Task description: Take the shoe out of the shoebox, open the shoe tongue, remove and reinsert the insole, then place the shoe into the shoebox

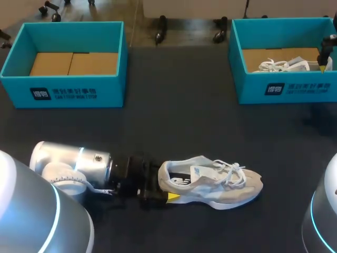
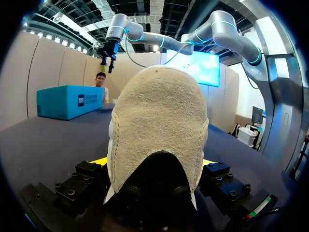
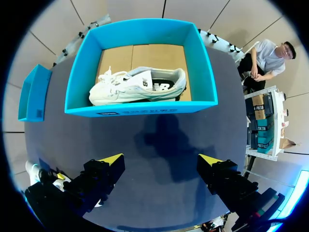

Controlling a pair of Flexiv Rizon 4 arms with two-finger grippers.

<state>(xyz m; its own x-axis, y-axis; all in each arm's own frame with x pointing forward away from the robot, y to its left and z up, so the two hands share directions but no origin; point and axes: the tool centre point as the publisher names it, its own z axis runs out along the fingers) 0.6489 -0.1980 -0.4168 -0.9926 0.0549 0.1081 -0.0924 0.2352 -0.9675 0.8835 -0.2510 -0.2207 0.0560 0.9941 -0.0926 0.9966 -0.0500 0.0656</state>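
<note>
The left hand [image 2: 155,163] is clamped on the heel of the sneaker [image 1: 216,182], one yellow tip on each side. The sneaker lies on its sole on the dark worktop [image 1: 174,121], toe pointing away from that arm, laces loose on top. It is out of a box, and I can't see that the tongue has been opened.

The right hand [image 3: 161,162] is spread wide with nothing in it. It hangs high over the worktop, close to the right shoebox [image 3: 140,108].

Here is what could go wrong, I think. The left hand only has the soft heel. If the sneaker is pulled hard at the tongue or the insole, the heel could squash or slip out, and the sneaker could spin or slide. The loose laces could catch on a finger. The right hand is well away from this sneaker and right by the second sneaker [image 3: 140,84] lying in the right shoebox, so it could go for the wrong one. Putting the sneaker back could also go wrong, since that box is already taken. The left shoebox [image 1: 68,92] is the one with room.

Counting: two sneakers, two blue shoeboxes, two arms with one hand each.
</note>
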